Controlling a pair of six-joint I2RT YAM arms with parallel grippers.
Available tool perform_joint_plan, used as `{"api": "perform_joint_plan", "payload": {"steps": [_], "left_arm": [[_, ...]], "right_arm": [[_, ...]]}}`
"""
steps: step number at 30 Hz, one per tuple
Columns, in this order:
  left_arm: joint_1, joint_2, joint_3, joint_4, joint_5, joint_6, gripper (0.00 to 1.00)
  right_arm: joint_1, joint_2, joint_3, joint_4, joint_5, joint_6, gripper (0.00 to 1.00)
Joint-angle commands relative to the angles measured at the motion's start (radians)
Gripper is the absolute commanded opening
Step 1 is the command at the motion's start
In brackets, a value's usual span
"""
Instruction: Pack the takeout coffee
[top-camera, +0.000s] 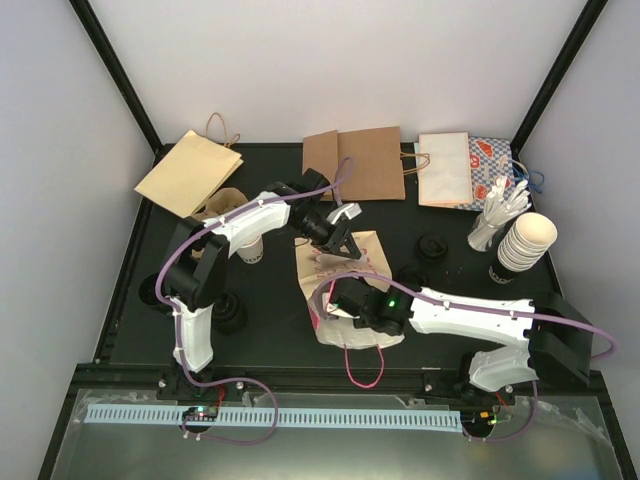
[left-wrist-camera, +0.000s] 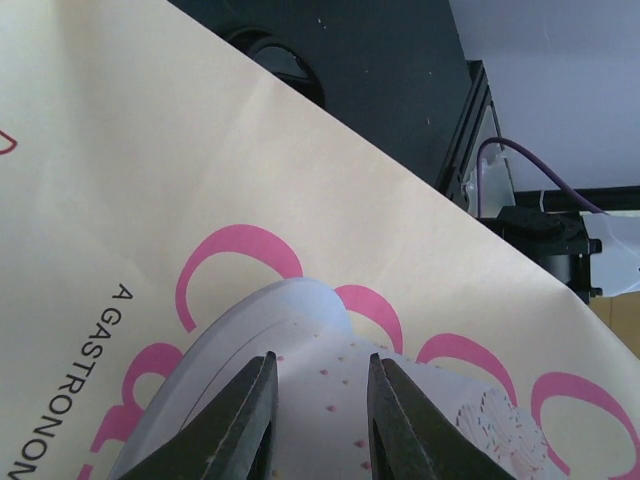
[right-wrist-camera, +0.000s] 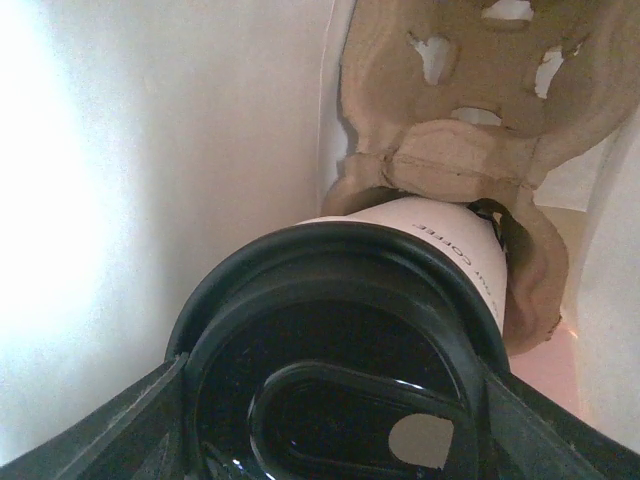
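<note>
A cream paper bag (top-camera: 352, 262) with pink print lies on its side at mid-table. My right gripper (top-camera: 340, 298) reaches into its mouth. In the right wrist view it (right-wrist-camera: 325, 400) is shut on the takeout coffee (right-wrist-camera: 440, 225), a white cup with dark print and a black lid (right-wrist-camera: 330, 300), one finger on each side of the lid. Deeper in the bag sits a brown cardboard carrier (right-wrist-camera: 460, 130). My left gripper (top-camera: 338, 248) is over the bag's top. In its own view it (left-wrist-camera: 322, 375) is part open astride a raised white flap (left-wrist-camera: 290, 310) of the bag (left-wrist-camera: 200, 180).
Flat brown bags (top-camera: 190, 170) (top-camera: 355, 163) and a white bag (top-camera: 445, 168) lie along the back. A stack of cream cups (top-camera: 527, 240) and a cup of white sticks (top-camera: 490, 225) stand at the right. Black lids (top-camera: 435, 245) (top-camera: 228, 312) sit on the mat.
</note>
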Motion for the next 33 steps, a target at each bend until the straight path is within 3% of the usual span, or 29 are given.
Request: {"api": "perform_joint_plan", "payload": {"steps": [1, 11, 21, 33], "left_arm": [[-0.014, -0.033, -0.003, -0.029, -0.002, -0.01, 0.26], [-0.012, -0.005, 0.023, -0.038, 0.021, -0.001, 0.27], [-0.006, 0.022, 0.054, -0.058, 0.049, 0.004, 0.27], [0.032, 0.043, 0.055, -0.077, 0.051, 0.019, 0.28]], "right_arm": [[-0.013, -0.024, -0.036, -0.021, -0.007, 0.002, 0.46], [-0.014, -0.192, -0.134, 0.251, 0.079, -0.135, 0.46], [-0.055, -0.201, -0.1, 0.205, -0.002, -0.146, 0.46], [-0.128, -0.158, 0.008, 0.057, -0.128, -0.034, 0.46]]}}
